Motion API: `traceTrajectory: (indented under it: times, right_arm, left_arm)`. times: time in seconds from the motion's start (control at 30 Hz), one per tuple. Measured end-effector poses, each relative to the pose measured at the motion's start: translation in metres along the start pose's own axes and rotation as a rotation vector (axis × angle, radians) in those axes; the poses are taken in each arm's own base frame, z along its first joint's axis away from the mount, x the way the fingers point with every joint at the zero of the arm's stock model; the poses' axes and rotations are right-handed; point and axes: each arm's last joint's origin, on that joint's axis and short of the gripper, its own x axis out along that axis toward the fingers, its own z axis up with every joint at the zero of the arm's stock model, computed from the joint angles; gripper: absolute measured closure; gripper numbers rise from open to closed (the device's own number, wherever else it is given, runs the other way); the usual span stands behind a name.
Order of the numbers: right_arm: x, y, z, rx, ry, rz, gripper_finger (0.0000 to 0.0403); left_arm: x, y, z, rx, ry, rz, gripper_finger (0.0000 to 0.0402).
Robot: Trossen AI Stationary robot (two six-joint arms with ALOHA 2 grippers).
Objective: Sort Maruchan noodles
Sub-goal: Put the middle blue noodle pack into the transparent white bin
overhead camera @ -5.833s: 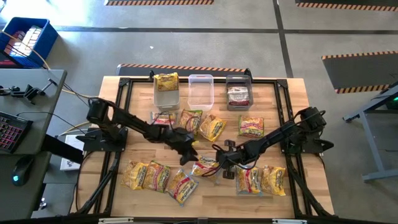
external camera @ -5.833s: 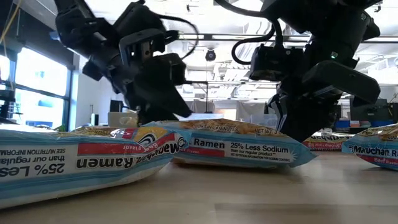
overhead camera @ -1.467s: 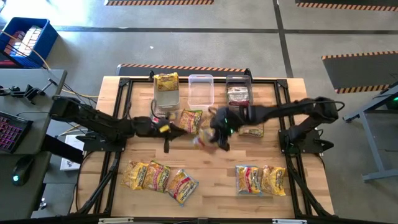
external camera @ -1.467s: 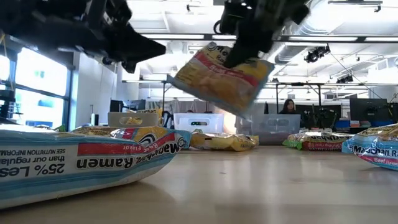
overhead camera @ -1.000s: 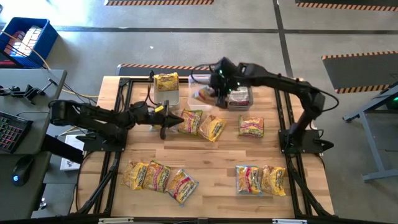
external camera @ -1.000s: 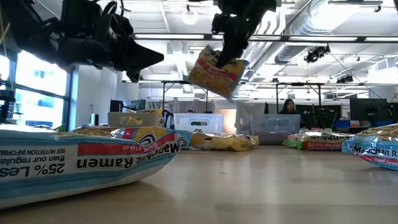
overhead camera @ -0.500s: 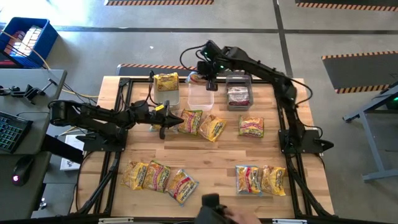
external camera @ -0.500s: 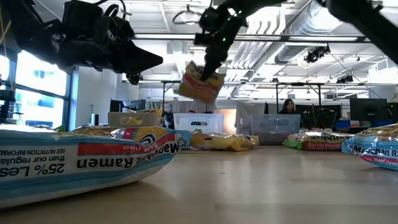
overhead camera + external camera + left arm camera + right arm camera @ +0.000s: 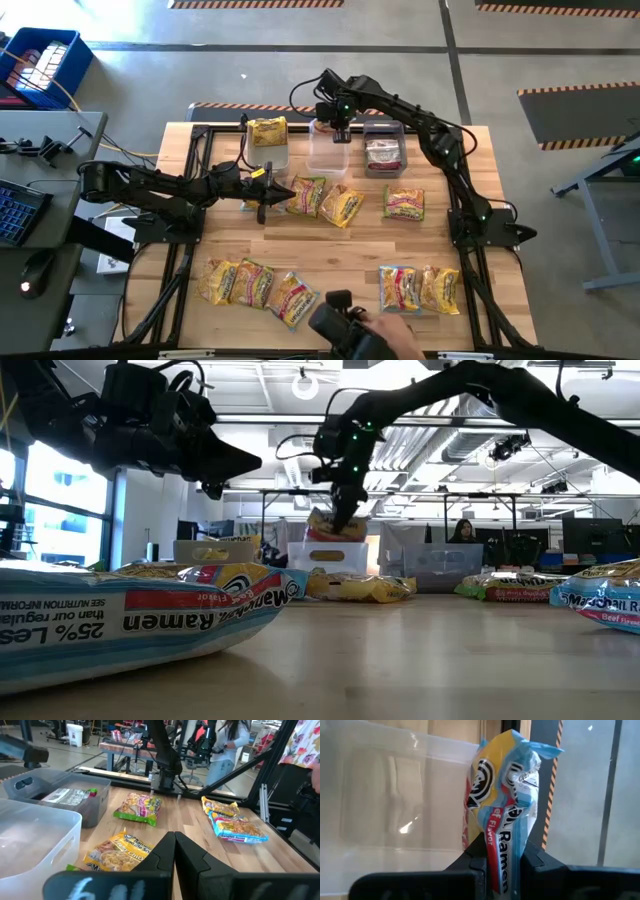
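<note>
Right hand point(image 9: 334, 124) pinched tight on a crinkly yellow and blue-green plastic ramen packet point(image 9: 506, 795), dangling it over the clear plastic middle bin point(image 9: 327, 153) at the far edge of the wooden desk point(image 9: 350, 255). Left hand point(image 9: 264, 190) fully closed, empty, parked beside the loose yellow noodle packets point(image 9: 325, 197) mid-desk.

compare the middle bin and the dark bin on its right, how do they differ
The middle bin is clear plastic; the dark bin is smoky grey. The middle bin looks empty inside, with the right claw holding a noodle packet above its far end; the dark bin already has a packet lying in it. Both are small open rectangular tubs, side by side at the table's far edge.
</note>
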Motion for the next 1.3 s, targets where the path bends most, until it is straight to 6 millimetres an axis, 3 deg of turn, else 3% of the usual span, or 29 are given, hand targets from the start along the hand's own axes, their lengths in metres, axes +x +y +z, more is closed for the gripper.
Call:
traceTrajectory:
  times: [0.87,1.03,1.3]
  right_arm:
    - [0.048,-0.003,0.002,-0.022,-0.001,-0.002,0.037]
    - [0.049,-0.005,0.004,-0.021,-0.028,-0.031,0.0331]
    - [0.046,-0.007,0.011,0.002,-0.037,-0.095,0.0226]
  left_arm:
    - [-0.005,0.017,0.002,0.026,-0.006,0.08,0.0401]
    - [-0.006,0.019,0.002,0.025,-0.008,0.091,0.0401]
    - [-0.006,0.019,0.002,0.034,-0.007,0.092,0.0401]
